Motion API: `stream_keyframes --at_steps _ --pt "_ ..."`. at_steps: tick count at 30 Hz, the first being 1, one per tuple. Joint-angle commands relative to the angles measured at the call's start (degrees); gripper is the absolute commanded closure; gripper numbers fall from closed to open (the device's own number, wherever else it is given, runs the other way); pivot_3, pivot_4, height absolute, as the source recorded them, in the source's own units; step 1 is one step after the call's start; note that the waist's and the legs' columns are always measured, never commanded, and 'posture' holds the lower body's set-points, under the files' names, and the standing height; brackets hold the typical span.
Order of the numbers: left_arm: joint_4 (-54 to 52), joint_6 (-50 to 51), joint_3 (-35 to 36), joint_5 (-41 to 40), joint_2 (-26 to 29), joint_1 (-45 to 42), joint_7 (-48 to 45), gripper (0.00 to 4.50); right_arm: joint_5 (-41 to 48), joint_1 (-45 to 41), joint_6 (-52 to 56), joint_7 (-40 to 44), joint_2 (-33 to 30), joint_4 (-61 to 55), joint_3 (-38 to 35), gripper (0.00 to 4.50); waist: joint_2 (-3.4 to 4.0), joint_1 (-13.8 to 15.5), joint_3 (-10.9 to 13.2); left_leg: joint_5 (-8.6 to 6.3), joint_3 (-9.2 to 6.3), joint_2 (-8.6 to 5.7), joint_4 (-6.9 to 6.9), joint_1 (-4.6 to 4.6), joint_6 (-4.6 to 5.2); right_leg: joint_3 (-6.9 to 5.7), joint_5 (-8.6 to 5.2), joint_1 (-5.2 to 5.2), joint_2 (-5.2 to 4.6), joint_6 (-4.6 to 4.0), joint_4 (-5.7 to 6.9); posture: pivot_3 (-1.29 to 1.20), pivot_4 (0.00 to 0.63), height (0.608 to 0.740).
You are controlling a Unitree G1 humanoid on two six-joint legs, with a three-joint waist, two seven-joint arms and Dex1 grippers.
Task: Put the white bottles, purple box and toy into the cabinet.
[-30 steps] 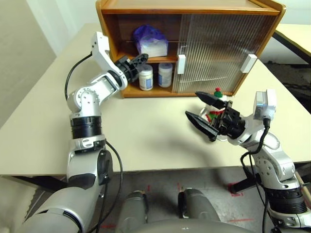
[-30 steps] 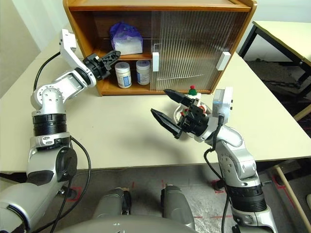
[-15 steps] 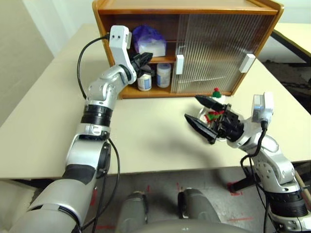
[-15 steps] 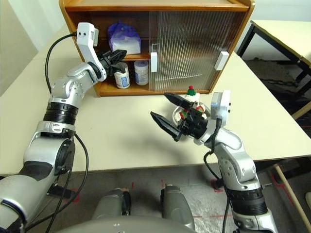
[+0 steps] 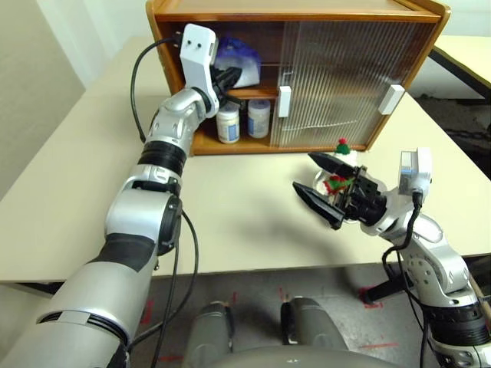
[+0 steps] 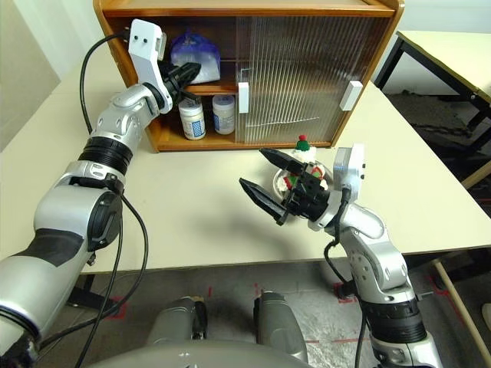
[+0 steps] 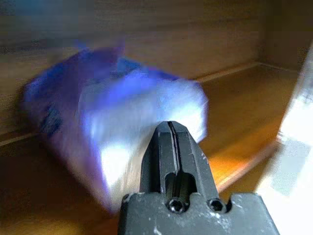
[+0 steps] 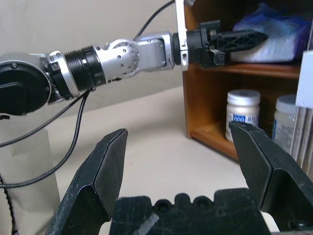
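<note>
Head views: left gripper (image 5: 230,77), pressed together, points at the crinkly lavender tissue pack (image 5: 239,61) on the orange-brown wooden cabinet's (image 5: 307,15) upper shelf; two squat white plastic jars (image 5: 228,123) stand on the shelf below. Right wrist view: right gripper (image 8: 183,164) is spread wide before the cabinet.

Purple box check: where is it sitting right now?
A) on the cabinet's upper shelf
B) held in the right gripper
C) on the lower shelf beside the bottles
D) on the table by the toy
A: the purple box lies on the upper shelf of the cabinet, above the two white bottles, with the shut left gripper pointing at it.
</note>
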Motion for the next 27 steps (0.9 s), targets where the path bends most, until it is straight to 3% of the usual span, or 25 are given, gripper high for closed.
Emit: stream_keyframes --at_steps 1,5,9,15,18,27 --pt "-9.61 4.27 -2.73 0.17 0.90 6.06 -7.32 4.47 1.05 0.47 0.31 -0.48 -1.05 -0.70 -2.35 0.00 0.00 -0.21 0.00 0.00 0.00 0.02 0.00 0.00 0.00 0.00 0.00 0.00 0.00 0.00 0.00 -0.11 0.000 0.740" --pt "-24.94 1.48 -3.12 -2.99 2.18 14.20 -15.49 4.47 3.39 0.10 -0.14 -2.28 0.40 0.58 -5.38 0.00 0.00 -1.08 0.00 0.00 -0.02 0.29 -0.03 0.02 0.00 0.04 0.00 -0.02 0.01 -0.03 0.04 -0.09 0.000 0.740" --pt "-28.04 -2.26 -4.66 -1.71 2.55 15.39 -19.77 4.47 6.89 -0.03 -0.80 -3.34 3.12 1.55 -8.93 0.00 0.05 -1.00 -0.03 0.00 0.00 0.31 0.00 0.02 0.00 0.03 0.01 0.00 0.02 -0.03 0.06 -0.08 0.000 0.740" --pt "-17.38 -11.25 -9.50 4.19 -2.54 8.10 -19.99 4.47 5.71 1.66 -0.97 -0.83 1.12 2.33 -9.79 0.00 0.08 -0.12 -0.05 0.00 0.02 0.26 0.23 0.02 0.01 0.02 0.00 0.13 0.02 -0.05 0.04 -0.11 0.000 0.740" --pt "-10.29 -14.39 -11.12 7.28 -5.02 4.71 -18.34 4.47 5.87 2.36 -1.04 -0.83 0.54 1.98 -10.38 0.00 0.08 0.03 -0.05 0.00 0.04 0.25 0.33 -0.01 0.01 0.05 -0.35 0.14 0.00 -0.66 0.03 -0.13 0.000 0.740" --pt "4.96 -20.53 -14.90 17.22 -7.13 -3.78 -9.50 4.47 5.82 5.70 -1.06 -1.67 -0.49 -0.46 -11.30 0.00 0.09 -1.58 -0.04 0.00 -0.07 0.06 0.27 0.01 0.01 0.11 -0.33 0.08 0.06 -0.55 0.08 -0.17 0.000 0.740"
